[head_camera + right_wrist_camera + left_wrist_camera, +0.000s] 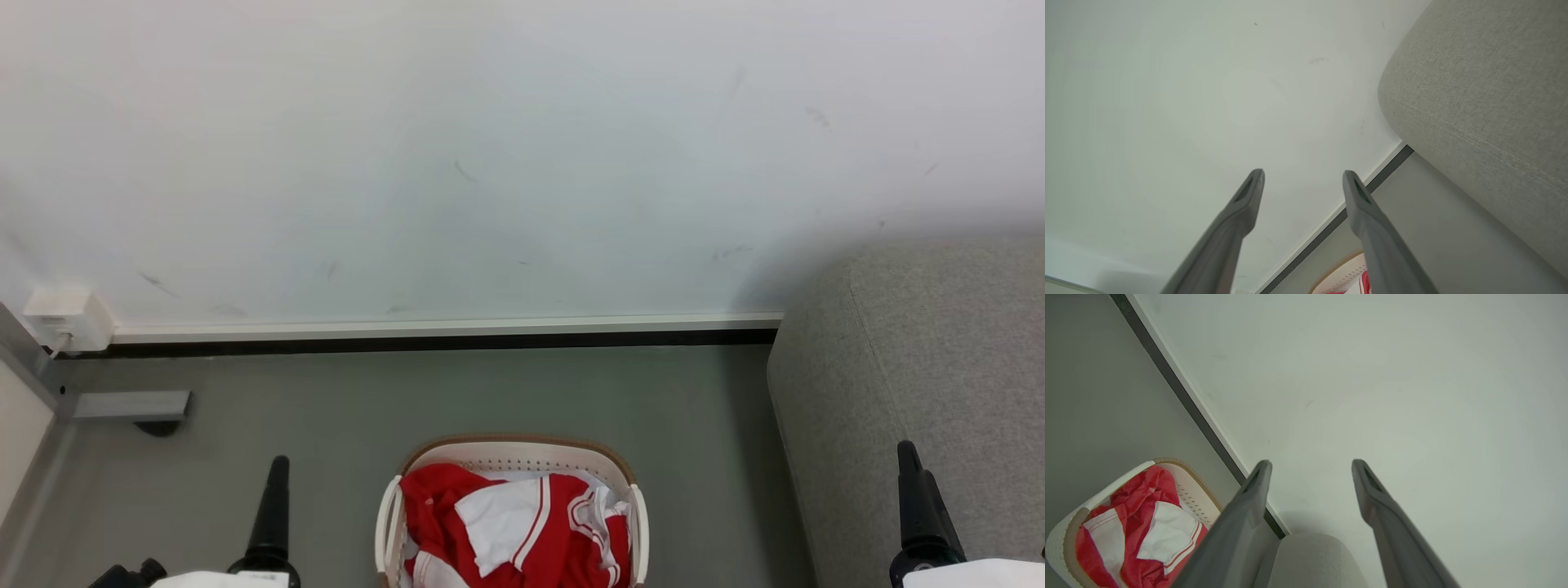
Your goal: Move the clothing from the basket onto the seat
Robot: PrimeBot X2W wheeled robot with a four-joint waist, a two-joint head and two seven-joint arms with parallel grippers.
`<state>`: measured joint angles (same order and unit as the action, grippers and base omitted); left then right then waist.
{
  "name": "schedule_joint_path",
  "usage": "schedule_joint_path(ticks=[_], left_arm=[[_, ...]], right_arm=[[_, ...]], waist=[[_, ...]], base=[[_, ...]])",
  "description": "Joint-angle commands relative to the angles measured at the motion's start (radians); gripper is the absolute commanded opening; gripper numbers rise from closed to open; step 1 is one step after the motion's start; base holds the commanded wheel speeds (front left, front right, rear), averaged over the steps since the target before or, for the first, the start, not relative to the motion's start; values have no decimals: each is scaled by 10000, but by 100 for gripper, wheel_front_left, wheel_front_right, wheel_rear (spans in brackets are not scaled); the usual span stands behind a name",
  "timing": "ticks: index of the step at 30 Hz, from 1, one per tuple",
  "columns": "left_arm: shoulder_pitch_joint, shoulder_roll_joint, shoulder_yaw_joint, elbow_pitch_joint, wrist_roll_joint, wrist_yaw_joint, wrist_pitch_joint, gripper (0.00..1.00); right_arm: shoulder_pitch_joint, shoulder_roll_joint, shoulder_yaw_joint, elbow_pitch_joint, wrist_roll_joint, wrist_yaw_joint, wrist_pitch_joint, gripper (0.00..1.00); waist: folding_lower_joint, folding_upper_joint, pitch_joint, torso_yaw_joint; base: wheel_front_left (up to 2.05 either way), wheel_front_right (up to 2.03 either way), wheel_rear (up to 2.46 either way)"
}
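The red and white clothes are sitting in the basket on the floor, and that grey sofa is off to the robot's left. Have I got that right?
Not quite. The sofa stands to the robot's right, not its left, as the head view shows. The rest holds: the red and white clothing sits in the basket on the floor.

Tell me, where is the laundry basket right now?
The basket sits on the grey floor at the bottom centre of the head view, holding the red clothing, with the grey sofa off to its right and the wall's skirting behind it.
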<state>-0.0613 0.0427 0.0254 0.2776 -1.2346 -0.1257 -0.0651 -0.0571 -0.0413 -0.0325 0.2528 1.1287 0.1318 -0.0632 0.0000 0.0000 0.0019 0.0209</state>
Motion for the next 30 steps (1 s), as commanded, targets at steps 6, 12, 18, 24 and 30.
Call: schedule_joint_path(ticks=[6,12,18,24,30], left_arm=[[-11,80,167,-90,1265,-50,-268,100],[44,83,281,-84,2429,-53,-462,100],[141,87,345,-100,3731,-56,-626,100],[250,90,239,-260,5232,-54,-792,100],[354,93,184,-381,6197,-55,-922,100]], right_arm=[[11,-107,121,-301,-1824,-8,-287,100],[47,-110,354,-351,-3419,-9,-469,100],[112,-113,552,-257,-4776,-10,-652,100],[156,-115,644,-136,-5762,-11,-818,100],[206,-117,690,28,-6410,-12,-939,100]], waist=[[0,0,19,-46],[0,0,3,-65],[0,0,-31,-57],[0,0,-54,-59],[0,0,-75,-78]], base=[[0,0,0],[0,0,0],[0,0,0],[0,0,0],[0,0,0]])
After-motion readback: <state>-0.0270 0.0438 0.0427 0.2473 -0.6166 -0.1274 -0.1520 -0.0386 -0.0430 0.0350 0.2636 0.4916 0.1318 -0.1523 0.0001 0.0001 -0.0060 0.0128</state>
